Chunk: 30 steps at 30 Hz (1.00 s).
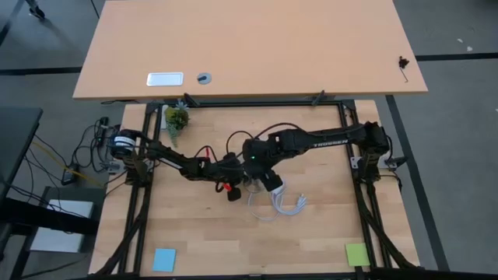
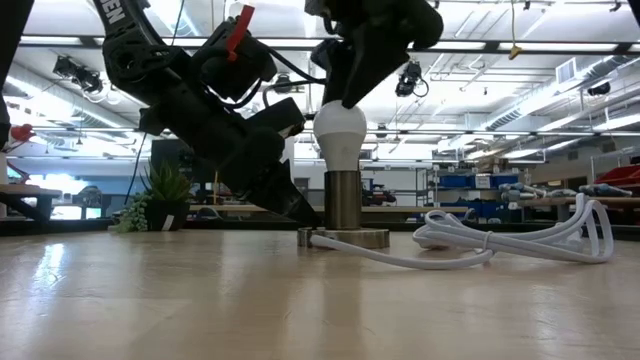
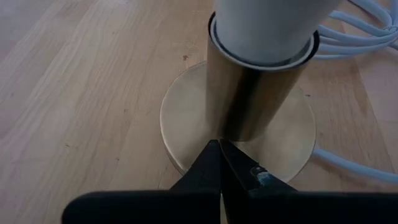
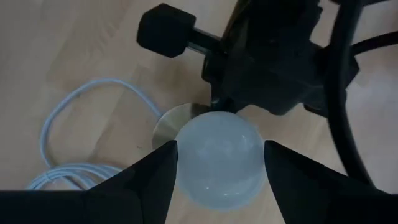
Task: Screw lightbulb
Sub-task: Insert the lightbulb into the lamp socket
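Note:
The white lightbulb (image 2: 340, 132) stands upright with its base in a brass socket tube (image 2: 344, 200), which rises from a round flat brass disc (image 2: 343, 238) on the wooden table. My right gripper (image 2: 347, 92) comes from above and is part open around the bulb's head. My left gripper (image 2: 304, 217) slants down from the table's left, shut, with its tips on the disc at the foot of the tube. In the high view both grippers meet at mid-table (image 1: 253, 180). My left gripper presses its shut fingertips (image 3: 215, 153) down on the disc's top face (image 3: 186, 124), right at the foot of the tube, slanting down from the table's left. The disc lies flat on the table. My right gripper pinches the bulb's rounded head (image 4: 217, 158) between its two fingers (image 4: 158, 171), one on each side. The fingers point down from above. The bulb stands upright in the socket tube.
A coiled white cable (image 2: 510, 238) runs from the disc and lies to the right of it (image 1: 282, 204). A small potted plant (image 1: 176, 119) stands at the far left. A blue note (image 1: 164, 259) and a green note (image 1: 356, 253) lie near the front edge.

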Tool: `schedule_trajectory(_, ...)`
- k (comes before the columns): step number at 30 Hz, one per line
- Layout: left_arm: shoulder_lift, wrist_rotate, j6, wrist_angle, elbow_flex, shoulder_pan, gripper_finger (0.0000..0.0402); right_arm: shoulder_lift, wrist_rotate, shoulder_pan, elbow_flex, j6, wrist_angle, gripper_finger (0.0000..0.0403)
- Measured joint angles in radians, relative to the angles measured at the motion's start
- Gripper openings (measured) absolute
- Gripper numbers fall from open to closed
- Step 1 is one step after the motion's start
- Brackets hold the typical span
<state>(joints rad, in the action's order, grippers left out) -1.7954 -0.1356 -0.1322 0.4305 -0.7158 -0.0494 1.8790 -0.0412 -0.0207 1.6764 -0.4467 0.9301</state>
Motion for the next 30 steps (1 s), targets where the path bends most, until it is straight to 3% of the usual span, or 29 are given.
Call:
schedule_trajectory(5,0.000,0.001,0.000,-0.001,0.000,0.000,0.0000,-0.004,-0.030,0.005,-0.016,0.113,-0.002,0.0232)
schedule_trajectory(11,0.000,-0.001,-0.002,-0.002,0.000,-0.002,0.0000,-0.003,-0.028,-0.005,-0.017,0.650,0.002,0.0229)
schedule_trajectory(14,0.000,-0.001,-0.002,-0.001,0.000,-0.002,0.0000,-0.002,-0.016,-0.016,-0.018,0.783,-0.008,0.0229)
schedule_trajectory(20,0.000,-0.007,-0.003,-0.003,0.000,-0.002,0.0000,-0.010,0.085,-0.039,0.010,0.628,-0.017,0.0232)
schedule_trajectory(26,0.000,-0.012,-0.003,-0.004,0.000,-0.001,0.0000,-0.050,0.093,-0.038,0.042,0.211,0.013,0.0239)
schedule_trajectory(30,0.000,-0.010,-0.003,-0.004,0.000,-0.001,0.0000,-0.037,0.078,-0.029,0.040,0.054,0.040,0.0236)
